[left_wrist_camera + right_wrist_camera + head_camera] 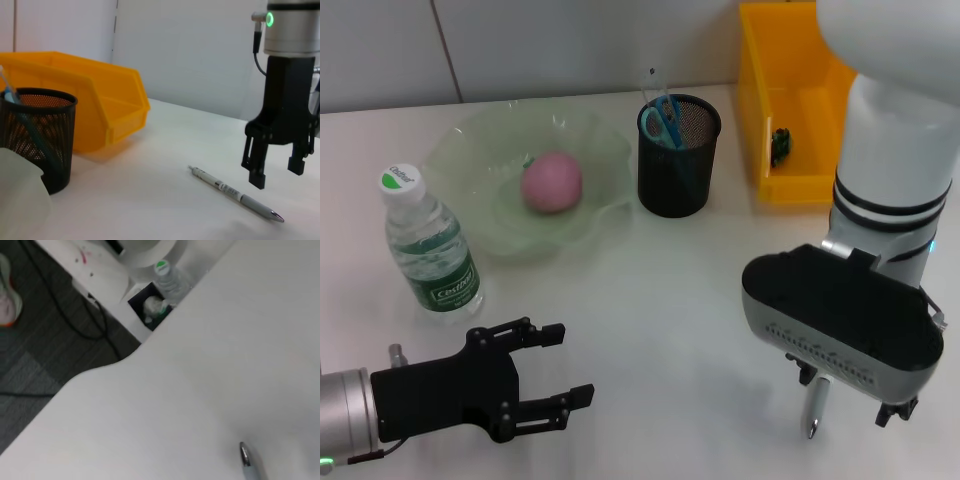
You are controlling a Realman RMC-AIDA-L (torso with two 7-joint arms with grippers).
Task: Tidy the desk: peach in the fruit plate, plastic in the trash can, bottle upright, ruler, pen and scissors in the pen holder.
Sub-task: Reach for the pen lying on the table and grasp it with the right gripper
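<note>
- The white counter (650,290) carries everything in the head view.
- The yellow bin (790,110) sits at the far right of the counter, with a small dark item inside that is too small to identify.
- The pale green fruit plate (490,170) lies at the far left-centre, and the pink peach (552,182) rests in its middle.
- The right claw (275,170) hangs from its arm at the near right, fingers pointing down and spread apart, gripping nothing. In the left wrist view its tips hover just above the pen without touching it.
- The left claw (555,370) waits low at the near left, its 2 fingers apart and empty, pointing toward the counter's middle.
- The black mesh pen holder (678,155) stands between plate and bin, with the blue-handled scissors (663,120) sticking up out of it.
- The bottle (428,245) stands upright just left of the plate, green-and-white cap on top.
- The pen (235,193) lies flat on the counter under the right claw. In the head view only its near end shows below the arm, its long axis running roughly toward and away from the robot.
</note>
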